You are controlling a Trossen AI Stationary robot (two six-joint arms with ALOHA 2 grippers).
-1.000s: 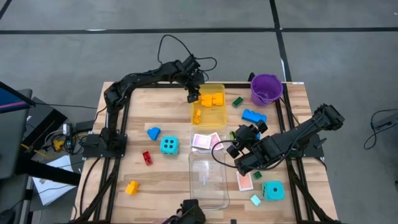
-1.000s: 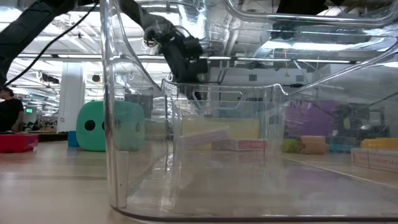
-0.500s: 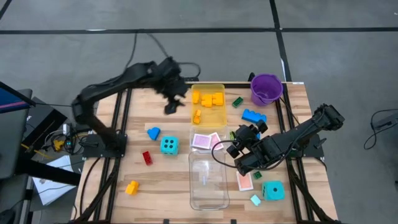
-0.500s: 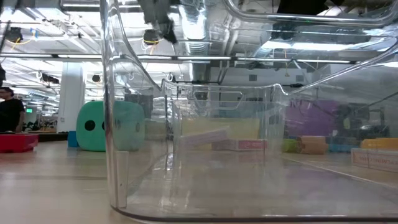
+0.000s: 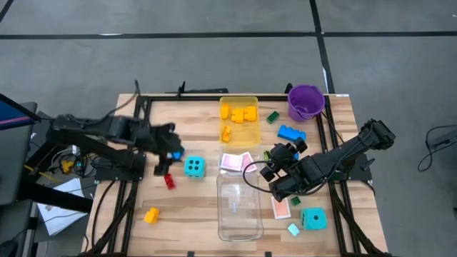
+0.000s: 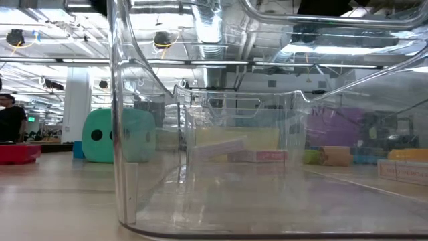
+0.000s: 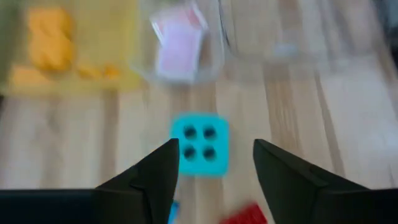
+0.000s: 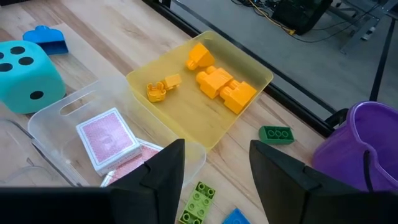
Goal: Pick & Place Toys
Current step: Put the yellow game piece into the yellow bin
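Swinging away from the yellow tray (image 5: 239, 101), the left arm has risen and come over to the table's left side, and its gripper (image 5: 168, 143) now hangs high over the blue piece (image 5: 176, 153), fingers parted with nothing between them. From where I stand, the coming grab looks to turn on what lies just ahead of those fingers: the cyan die (image 7: 199, 144) sits straight in front on the wood, the red brick (image 5: 169, 181) close beside it, both far nearer this arm than the other. The right gripper (image 5: 274, 172) waits across the table by the clear tray (image 5: 238, 207), jaws apart and empty, over the wood by the green and blue bricks.
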